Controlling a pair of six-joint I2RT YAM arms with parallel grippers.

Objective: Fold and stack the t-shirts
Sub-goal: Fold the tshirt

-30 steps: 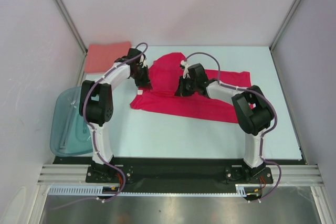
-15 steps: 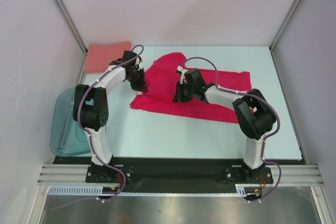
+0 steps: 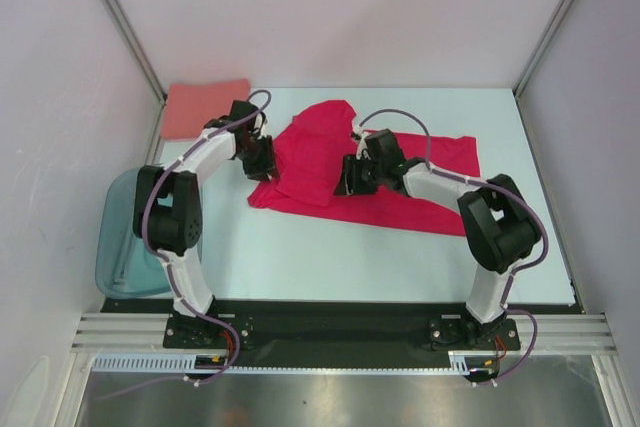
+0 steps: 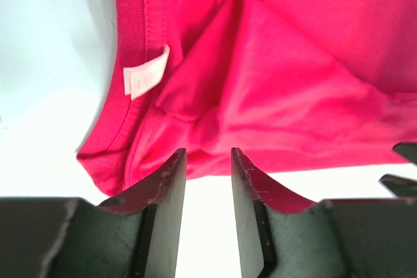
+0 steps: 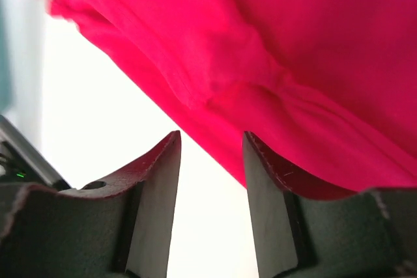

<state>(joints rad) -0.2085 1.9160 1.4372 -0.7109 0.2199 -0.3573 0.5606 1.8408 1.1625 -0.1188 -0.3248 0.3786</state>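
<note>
Pale tabletop [image 3: 400, 257]: crimson t-shirt [image 3: 400, 187] lies half-folded at centre, salmon-pink t-shirt [image 3: 205, 107] folded at the far-left corner; left gripper [image 4: 208, 155] and right gripper [image 5: 212, 139], both part-open and empty, should regrip hems evenly.

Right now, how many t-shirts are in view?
2. The red t-shirt lies partly folded in the middle; the salmon-pink t-shirt sits folded at the far left corner. None appears hidden.

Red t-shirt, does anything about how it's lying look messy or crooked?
Yes. The red t-shirt lies skewed and half folded: its left end is a lumpy bunched flap, white label showing at the collar. The salmon t-shirt at the far left looks neatly folded.
</note>
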